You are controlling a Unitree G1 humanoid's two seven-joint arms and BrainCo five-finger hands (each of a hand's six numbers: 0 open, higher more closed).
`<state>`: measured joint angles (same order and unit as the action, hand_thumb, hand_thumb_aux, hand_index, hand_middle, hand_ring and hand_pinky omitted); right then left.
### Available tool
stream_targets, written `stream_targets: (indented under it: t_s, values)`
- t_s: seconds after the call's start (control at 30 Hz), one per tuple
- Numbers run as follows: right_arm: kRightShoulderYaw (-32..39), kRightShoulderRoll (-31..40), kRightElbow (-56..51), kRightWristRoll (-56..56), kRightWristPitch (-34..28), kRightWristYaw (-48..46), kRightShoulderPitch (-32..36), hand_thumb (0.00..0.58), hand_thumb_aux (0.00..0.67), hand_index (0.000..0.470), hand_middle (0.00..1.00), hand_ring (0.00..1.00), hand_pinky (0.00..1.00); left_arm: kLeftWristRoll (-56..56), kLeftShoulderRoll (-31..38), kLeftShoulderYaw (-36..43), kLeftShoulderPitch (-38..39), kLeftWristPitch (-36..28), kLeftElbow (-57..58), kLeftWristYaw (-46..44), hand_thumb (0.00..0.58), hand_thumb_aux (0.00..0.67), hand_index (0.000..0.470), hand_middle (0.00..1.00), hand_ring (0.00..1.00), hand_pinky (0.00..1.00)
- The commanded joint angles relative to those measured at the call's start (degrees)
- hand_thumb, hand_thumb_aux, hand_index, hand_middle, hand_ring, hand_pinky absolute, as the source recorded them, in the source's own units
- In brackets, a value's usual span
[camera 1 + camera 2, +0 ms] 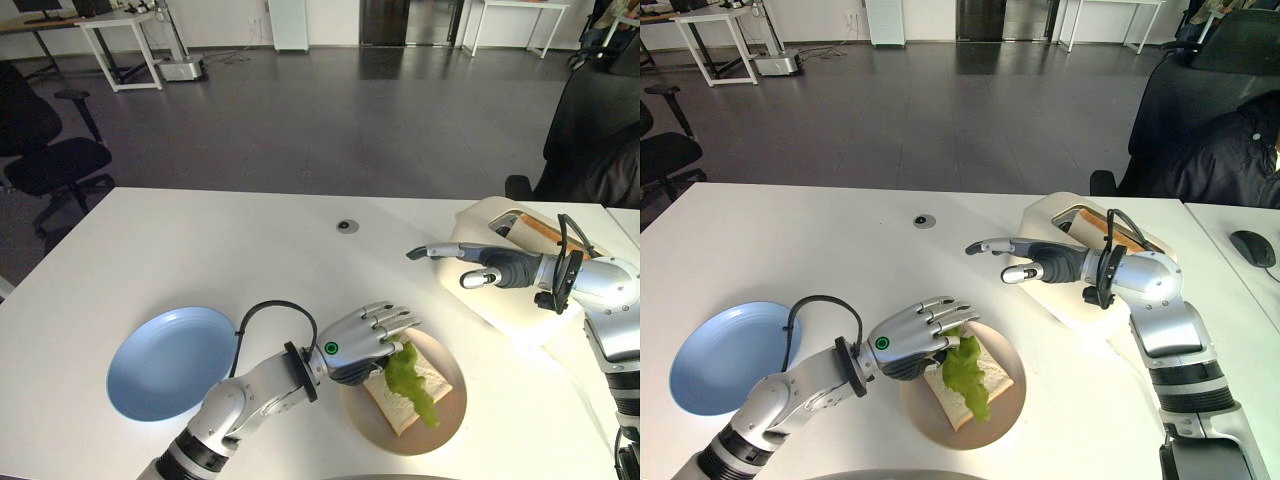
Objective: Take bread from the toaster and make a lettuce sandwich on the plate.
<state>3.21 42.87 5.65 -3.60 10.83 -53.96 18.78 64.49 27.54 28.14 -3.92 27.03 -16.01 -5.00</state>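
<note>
Right hand (1040, 262), spread and empty, hovers beside the toaster (1052, 215) at 2 o'clock. Left hand (910, 340) covers the plate (1015, 405) at 6 o'clock; grasp cannot be determined. Toaster bread (1095, 222): light, crumbly; pinch its edges. Lettuce (965, 375): limp.

White tabletop (200, 250) before us. Toward the near left corner lies a blue plate (170, 362). By the near edge, right of centre, we have a tan plate (452, 412). At the right edge stands the white toaster (500, 310), and a small round cap (347, 226) sits close to the far edge.
</note>
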Motion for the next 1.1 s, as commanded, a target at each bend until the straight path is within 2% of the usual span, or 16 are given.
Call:
stream_targets:
  t_s: [0.03, 0.07, 0.1, 0.13, 0.17, 0.2, 0.43, 0.53, 0.63, 0.73, 0.87, 0.93, 0.97, 1.0, 1.07, 1.1]
  values:
    - [0.6, -0.2, 0.3, -0.7, 0.4, -0.6, -0.6, 0.000, 0.000, 0.000, 0.00, 0.00, 0.00, 3.2, 1.3, 1.8, -0.5, 0.4, 3.0, 1.5, 0.580, 0.670, 0.470, 0.04, 0.04, 0.04]
    - [0.7, -0.1, 0.3, -0.8, 0.5, -0.6, -0.7, 0.000, 0.000, 0.000, 0.00, 0.00, 0.00, 3.6, 1.5, 2.1, -0.3, 0.5, 3.3, 1.8, 0.580, 0.670, 0.470, 0.04, 0.04, 0.04]
    - [0.8, -0.1, 0.4, -0.8, 0.5, -0.7, -0.8, 0.000, 0.000, 0.000, 0.00, 0.00, 0.00, 3.7, 1.6, 2.3, -0.2, 0.5, 3.5, 2.0, 0.573, 0.596, 0.418, 0.05, 0.05, 0.05]
    - [0.9, 0.0, 0.4, -0.9, 0.6, -0.8, -0.8, 0.000, 0.000, 0.000, 0.00, 0.00, 0.00, 3.8, 1.8, 2.3, -0.1, 0.5, 3.4, 2.1, 0.466, 0.373, 0.262, 0.05, 0.05, 0.05]
    - [1.0, 0.1, 0.5, -0.9, 0.7, -0.9, -0.8, 0.000, 0.000, 0.000, 0.00, 0.00, 0.00, 3.6, 2.0, 2.0, 0.1, 0.4, 3.1, 2.3, 0.172, 0.108, 0.076, 0.05, 0.05, 0.05]
    - [1.0, 0.2, 0.5, -1.0, 0.8, -1.1, -0.8, 0.000, 0.000, 0.000, 0.00, 0.00, 0.00, 3.5, 2.2, 1.7, 0.2, 0.2, 2.7, 2.3, 0.000, 0.000, 0.000, 0.05, 0.05, 0.05]
    - [1.2, 0.3, 0.2, -1.0, 1.4, -1.7, -0.8, 0.000, 0.000, 0.000, 0.00, 0.00, 0.00, 1.2, 6.9, -3.3, 1.9, 0.0, -1.5, 2.3, 0.000, 0.000, 0.000, 0.03, 0.03, 0.03]
    - [-4.1, -1.0, 2.1, -0.3, 3.4, 4.7, -0.2, 0.000, 0.000, 0.000, 0.00, 0.00, 0.00, -2.3, 9.4, -7.1, 3.3, 0.7, -4.6, 2.3, 0.000, 0.000, 0.000, 0.03, 0.03, 0.03]
    - [-14.9, 1.5, 7.0, 4.3, 5.5, 13.4, -1.8, 0.000, 0.000, 0.000, 0.00, 0.00, 0.00, -16.9, 7.5, -10.5, 4.9, 2.0, -3.9, 2.6, 0.018, 0.011, 0.007, 0.02, 0.02, 0.02]
    - [-24.0, 6.7, 5.7, 12.9, 7.8, 18.6, -6.9, 0.000, 0.000, 0.000, 0.00, 0.00, 0.00, -39.9, 2.1, -12.3, 4.5, 3.2, 3.0, 1.0, 0.000, 0.000, 0.000, 0.00, 0.00, 0.00]
    - [-24.2, 12.1, -4.4, 28.3, 8.5, 26.0, -14.1, 0.000, 0.000, 0.000, 0.00, 0.00, 0.00, -66.5, -3.2, -14.5, 1.7, 2.9, 10.7, -6.6, 0.000, 0.000, 0.000, 0.00, 0.00, 0.00]
    - [-22.3, 13.0, -8.4, 32.1, 7.8, 28.6, -15.1, 0.000, 0.000, 0.000, 0.00, 0.00, 0.00, -73.2, -4.0, -16.0, 0.6, 2.5, 11.7, -9.7, 0.000, 0.000, 0.000, 0.00, 0.00, 0.00]
    - [-21.3, 13.4, -9.9, 33.3, 7.6, 29.5, -14.9, 0.049, 0.029, 0.020, 0.00, 0.00, 0.00, -74.9, -4.2, -16.7, 0.4, 2.3, 11.8, -10.6, 0.000, 0.000, 0.000, 0.00, 0.00, 0.00]
    - [-20.2, 13.6, -11.2, 34.2, 7.5, 30.4, -14.4, 0.164, 0.102, 0.072, 0.00, 0.00, 0.00, -76.0, -4.4, -17.4, 0.4, 2.2, 11.7, -11.6, 0.000, 0.000, 0.000, 0.00, 0.00, 0.00]
    - [-17.9, 13.8, -13.4, 35.6, 6.7, 31.1, -13.5, 0.436, 0.336, 0.236, 0.00, 0.00, 0.00, -77.1, -4.8, -18.5, 0.4, 2.1, 11.7, -13.3, 0.000, 0.000, 0.000, 0.00, 0.00, 0.00]
    - [-17.0, 13.9, -13.9, 35.7, 6.5, 31.2, -13.3, 0.474, 0.384, 0.269, 0.00, 0.00, 0.00, -77.3, -5.0, -18.9, 0.5, 1.9, 11.6, -13.9, 0.000, 0.000, 0.000, 0.00, 0.00, 0.00]
